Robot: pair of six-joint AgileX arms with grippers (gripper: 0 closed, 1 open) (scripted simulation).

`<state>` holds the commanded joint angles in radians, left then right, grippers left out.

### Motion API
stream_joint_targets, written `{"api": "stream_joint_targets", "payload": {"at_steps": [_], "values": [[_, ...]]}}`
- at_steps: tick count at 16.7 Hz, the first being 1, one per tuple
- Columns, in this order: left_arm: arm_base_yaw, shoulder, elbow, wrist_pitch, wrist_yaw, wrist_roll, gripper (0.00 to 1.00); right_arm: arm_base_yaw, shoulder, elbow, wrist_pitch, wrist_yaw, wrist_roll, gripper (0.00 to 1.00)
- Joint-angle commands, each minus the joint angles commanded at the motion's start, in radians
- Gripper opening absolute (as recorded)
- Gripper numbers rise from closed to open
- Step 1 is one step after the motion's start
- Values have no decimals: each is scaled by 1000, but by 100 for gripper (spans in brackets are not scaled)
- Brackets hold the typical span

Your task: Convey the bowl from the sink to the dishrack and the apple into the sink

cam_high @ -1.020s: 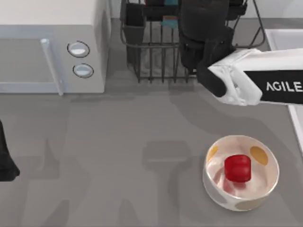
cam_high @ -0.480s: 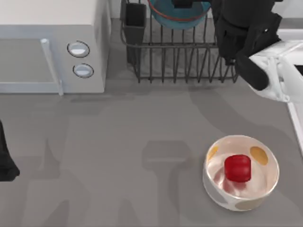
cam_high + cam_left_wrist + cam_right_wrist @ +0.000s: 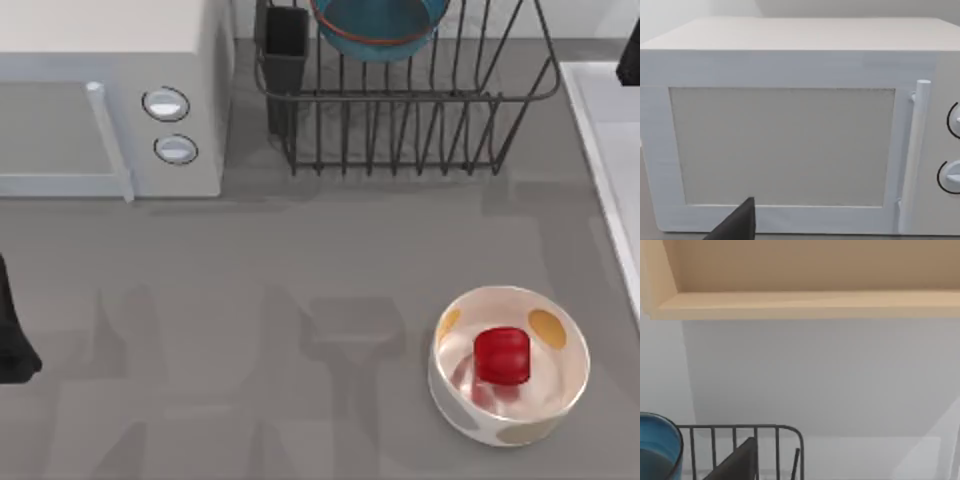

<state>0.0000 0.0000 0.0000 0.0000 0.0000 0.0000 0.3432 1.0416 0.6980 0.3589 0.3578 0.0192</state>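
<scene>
Microwave (image 3: 110, 95) fills the upper left of the top view, 2 round knobs facing the table (image 3: 300, 300); left wrist view looks straight at its door. Sink (image 3: 605, 130) rim runs down the right edge. Dishrack (image 3: 400, 130) at top centre – the bowl (image 3: 375, 25) sits in it, just beside the black utensil cup (image 3: 285, 35). Spotted bowl (image 3: 510, 365) at lower right, close beside the sink, with the apple (image 3: 501, 356) inside it. Left arm (image 3: 12, 340) parked at the left edge, right arm (image 3: 630, 55) at the upper right corner (only a dark sliver each) – can't tell either gripper's finger state.
</scene>
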Motion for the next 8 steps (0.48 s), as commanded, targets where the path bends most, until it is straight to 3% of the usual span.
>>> {"api": "stream_joint_targets", "payload": {"at_steps": [8], "values": [[0,0,0,0,0,0,100,-248,-810,-533,-288,-259,-2,100]]}}
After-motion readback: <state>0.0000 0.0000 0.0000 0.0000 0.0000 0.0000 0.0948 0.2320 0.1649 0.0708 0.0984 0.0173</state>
